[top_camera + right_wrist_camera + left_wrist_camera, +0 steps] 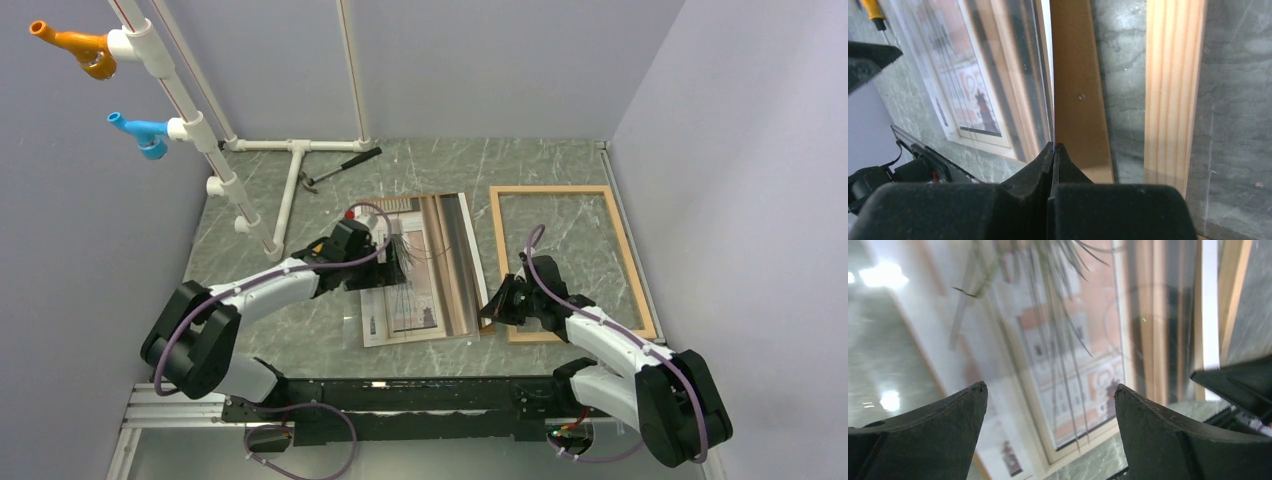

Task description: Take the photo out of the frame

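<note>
Right gripper (1053, 146) is shut tight at the photo (968, 75) edge so I can pull it farther from the frame (1173, 90), left gripper (1048, 387) wide open.

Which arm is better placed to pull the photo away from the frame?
Right: the right gripper is shut at the right edge of the photo, beside the frame. The left gripper hangs open above the photo, gripping nothing.
</note>
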You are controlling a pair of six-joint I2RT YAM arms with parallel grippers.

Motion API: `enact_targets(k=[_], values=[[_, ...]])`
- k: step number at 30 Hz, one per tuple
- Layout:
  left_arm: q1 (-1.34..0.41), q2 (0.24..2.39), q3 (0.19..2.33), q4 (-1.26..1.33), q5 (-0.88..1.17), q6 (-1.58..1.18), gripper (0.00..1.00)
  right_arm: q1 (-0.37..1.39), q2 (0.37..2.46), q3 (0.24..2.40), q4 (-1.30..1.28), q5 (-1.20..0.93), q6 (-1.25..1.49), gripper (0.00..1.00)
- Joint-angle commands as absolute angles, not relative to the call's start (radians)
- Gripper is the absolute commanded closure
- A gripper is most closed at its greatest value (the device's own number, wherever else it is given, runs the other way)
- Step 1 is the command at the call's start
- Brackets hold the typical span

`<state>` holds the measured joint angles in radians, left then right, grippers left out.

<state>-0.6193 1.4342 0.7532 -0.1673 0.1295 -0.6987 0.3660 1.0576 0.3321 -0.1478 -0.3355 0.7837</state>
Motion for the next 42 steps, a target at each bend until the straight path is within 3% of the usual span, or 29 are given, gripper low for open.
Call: enact_targets(k=[1,14,32,42], values=[[-0.515,1.388,0.795,-0.25,0.088,-0.614,0.01,0.362,1.004,0.345,-0.098,-0.346,0.741,1.0],[-0.467,1.467,0.832,-0.276,-0.083,-0.557,0.01,0.362,0.982,0.339,-0.065,-0.381,0.723,1.0],[-0.469,1.55,0.814,-0.2,0.011,-0.603,0.01,0.362,0.869,0.369,-0.096,-0.359,0.702,1.0],[-0.469,1.556,0.796,-0.156,0.063,-0.645,0.01,0.361,0.82,0.587,-0.295,-0.222,0.587,1.0]])
